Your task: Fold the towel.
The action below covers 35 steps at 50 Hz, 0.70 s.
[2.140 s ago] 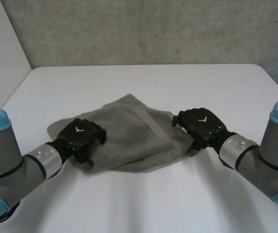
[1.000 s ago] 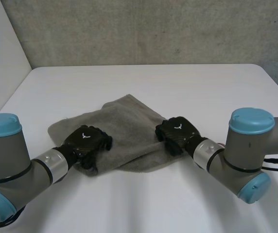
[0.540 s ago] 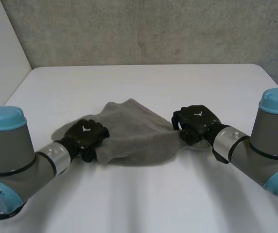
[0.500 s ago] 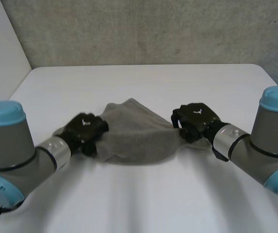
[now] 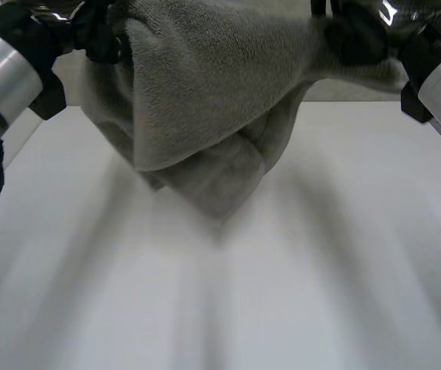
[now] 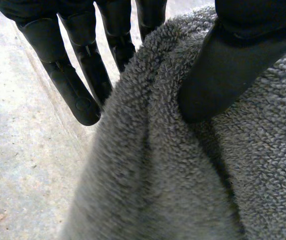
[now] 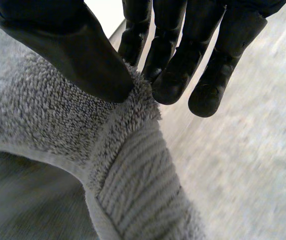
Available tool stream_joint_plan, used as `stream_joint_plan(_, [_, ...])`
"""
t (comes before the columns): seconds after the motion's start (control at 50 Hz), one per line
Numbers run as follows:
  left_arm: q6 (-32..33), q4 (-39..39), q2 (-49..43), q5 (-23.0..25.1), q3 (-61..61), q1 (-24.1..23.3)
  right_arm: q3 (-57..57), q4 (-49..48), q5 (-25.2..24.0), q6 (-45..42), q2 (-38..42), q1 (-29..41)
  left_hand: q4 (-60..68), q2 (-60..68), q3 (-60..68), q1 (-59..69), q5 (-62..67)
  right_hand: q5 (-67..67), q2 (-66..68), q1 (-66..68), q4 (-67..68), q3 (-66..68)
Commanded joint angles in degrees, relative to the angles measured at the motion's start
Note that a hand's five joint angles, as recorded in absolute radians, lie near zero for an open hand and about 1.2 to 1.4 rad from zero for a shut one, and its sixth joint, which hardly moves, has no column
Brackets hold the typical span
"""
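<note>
The grey towel [image 5: 205, 85] hangs in the air above the white table [image 5: 297, 293], held up close to the head camera, its lower folds drooping to a point. My left hand [image 5: 101, 38] grips one upper end of it. In the left wrist view the thumb [image 6: 233, 65] presses the towel [image 6: 158, 175] against the fingers [image 6: 78, 75]. My right hand [image 5: 351, 35] grips the other upper end. In the right wrist view its thumb [image 7: 68, 45] and fingers [image 7: 183, 60] pinch the hemmed corner of the towel [image 7: 133, 185].
The grey concrete wall [image 6: 18, 150] stands behind the table. Both forearms reach up and inward at the two sides of the hanging towel.
Both hands have risen from the table with the towel, lifting it high toward the head camera. The left hand has closed on its end of the cloth.
</note>
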Motion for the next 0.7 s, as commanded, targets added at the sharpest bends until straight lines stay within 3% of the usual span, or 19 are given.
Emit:
stream_joint_plan(0.02, [-1.1, -2.5, 3.3, 5.7, -6.6, 2.5, -3.7, 17.3, -0.6, -8.8, 3.6, -0.1, 2.5, 2.5, 1.2, 3.6, 2.2, 3.3, 5.2, 4.3, 3.1, 3.2])
stream_joint_plan(0.06, [-1.0, -5.8, 2.7, 9.9, -9.0, 2.9, -4.8, 23.7, 0.3, -14.8, 5.7, 0.0, 2.5, 2.5, 1.2, 3.6, 2.2, 3.3, 5.2, 4.3, 3.1, 3.2])
stream_joint_plan(0.16, [-0.5, -7.9, -0.9, 13.3, -10.7, 3.1, -6.3, 28.6, 1.5, -17.8, 8.5, 0.6, 2.5, 2.5, 1.2, 3.6, 2.2, 3.3, 5.2, 4.3, 3.1, 3.2])
stream_joint_plan(0.24, [1.7, -6.8, -6.7, 13.1, -9.2, 3.2, -6.7, 26.8, 1.8, -17.1, 11.7, 0.7, 2.5, 2.5, 1.2, 3.6, 2.2, 3.3, 5.2, 4.3, 3.1, 3.2])
stream_joint_plan(0.34, [7.8, -6.4, -22.0, 9.0, 0.4, 1.4, -6.8, 18.4, 3.0, -14.1, 20.0, 2.7, 2.5, 2.5, 1.2, 3.6, 2.2, 3.3, 5.2, 4.3, 3.1, 3.2])
stream_joint_plan(0.4, [9.2, -6.5, -26.5, 8.0, 3.9, 0.2, -6.8, 16.8, 3.7, -13.2, 22.6, 3.7, 1.2, 1.1, -0.1, 2.3, 0.8, 3.3, 5.2, 4.3, 3.1, 3.2])
stream_joint_plan(0.44, [11.5, -7.1, -34.4, 5.8, 10.5, -2.6, -6.9, 14.8, 6.6, -12.8, 27.0, 4.9, -32.8, -32.8, -34.1, -31.7, -33.2, 3.3, 5.2, 4.3, 3.1, 3.2])
stream_joint_plan(0.46, [11.5, -7.1, -34.4, 5.8, 10.5, -2.6, -6.9, 14.8, 6.6, -12.8, 27.0, 4.9, -33.0, -33.0, -34.3, -31.9, -33.3, 3.3, 5.2, 4.3, 3.1, 3.2])
stream_joint_plan(0.5, [12.9, -8.2, -39.8, 1.5, 16.0, -3.5, -6.7, 13.6, 10.9, -13.0, 30.0, 5.4, -64.4, -64.4, -65.7, -63.3, -64.8, 3.3, 5.2, 4.3, 3.1, 3.2])
stream_joint_plan(0.52, [12.9, -8.2, -39.8, 1.5, 16.0, -3.5, -6.7, 13.6, 10.9, -13.0, 30.0, 5.4, -64.6, -64.6, -65.9, -63.5, -64.9, 3.3, 5.2, 4.3, 3.1, 3.2])
stream_joint_plan(0.56, [12.6, -9.0, -41.5, -3.9, 19.6, -3.7, -6.7, 11.8, 14.7, -13.2, 31.4, 5.6, -67.1, -67.1, -68.4, -66.0, -67.5, 3.3, 5.2, 4.3, 3.1, 3.2])
stream_joint_plan(0.6, [12.4, -9.0, -41.2, -6.0, 19.9, -3.7, -6.1, 10.7, 16.2, -13.3, 31.5, 5.4, -67.1, -67.1, -68.4, -66.0, -67.5, 3.3, 5.2, 4.3, 3.1, 3.2])
stream_joint_plan(0.7, [11.1, -9.0, -36.6, -9.1, 18.5, -3.1, -4.5, 8.0, 18.5, -13.3, 30.9, 4.7, -67.1, -67.1, -68.4, -66.0, -67.5, 3.3, 5.2, 4.3, 3.1, 3.2])
